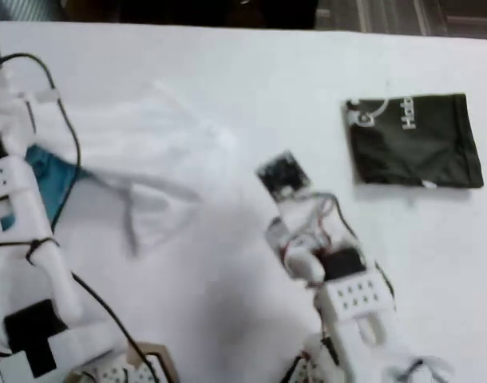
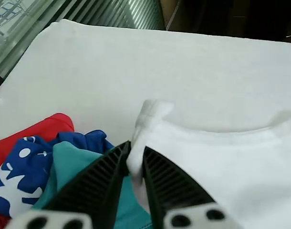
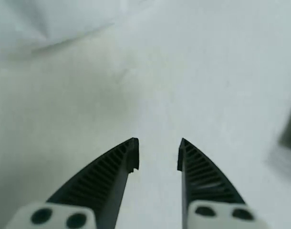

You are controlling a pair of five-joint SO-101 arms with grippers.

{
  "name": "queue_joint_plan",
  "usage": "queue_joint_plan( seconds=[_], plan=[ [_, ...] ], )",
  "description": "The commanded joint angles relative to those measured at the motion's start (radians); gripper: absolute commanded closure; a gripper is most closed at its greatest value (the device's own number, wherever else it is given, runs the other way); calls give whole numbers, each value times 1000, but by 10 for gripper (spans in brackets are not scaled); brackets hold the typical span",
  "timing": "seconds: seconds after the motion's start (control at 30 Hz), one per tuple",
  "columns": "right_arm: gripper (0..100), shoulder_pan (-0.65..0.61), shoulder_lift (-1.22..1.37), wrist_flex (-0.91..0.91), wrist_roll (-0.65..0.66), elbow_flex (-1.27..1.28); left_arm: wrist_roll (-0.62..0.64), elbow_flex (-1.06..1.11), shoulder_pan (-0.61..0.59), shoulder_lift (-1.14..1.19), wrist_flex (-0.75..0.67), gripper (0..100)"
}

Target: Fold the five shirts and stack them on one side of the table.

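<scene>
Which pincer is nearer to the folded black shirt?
Right. The right pincer hangs open over the table near the black shirt; the left pincer is far across, clamped on the white shirt.

The left hand [image 2: 136, 153] has its two black fingers pinched tight on the edge of a white shirt [image 2: 231, 167]. The right hand [image 3: 158, 155] hangs low over the tabletop [image 3: 183, 71], its fingers parted.
</scene>
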Motion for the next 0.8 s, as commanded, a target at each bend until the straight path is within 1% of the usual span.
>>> queue_joint_plan(
  seconds=[0.0,0.17,0.33,0.4,0.5,0.6,0.77],
  plan=[
    [848,-84,315,39,-57,-301,-14,-4,-38,-21,-17,973],
    [847,-242,627,180,-107,-655,-14,-1,-95,-20,-17,971],
    [845,-371,880,278,-137,-937,-15,56,-112,-20,-18,894],
    [827,-407,972,312,-137,-1036,-15,81,-123,-20,-18,891],
    [757,-446,1102,357,-130,-1168,-15,104,-144,-21,-20,891],
    [692,-452,1228,380,-129,-1274,-15,108,-172,-23,-18,891],
    [698,-435,1400,423,-127,-1422,-14,101,-227,-28,-18,891]
  ],
)
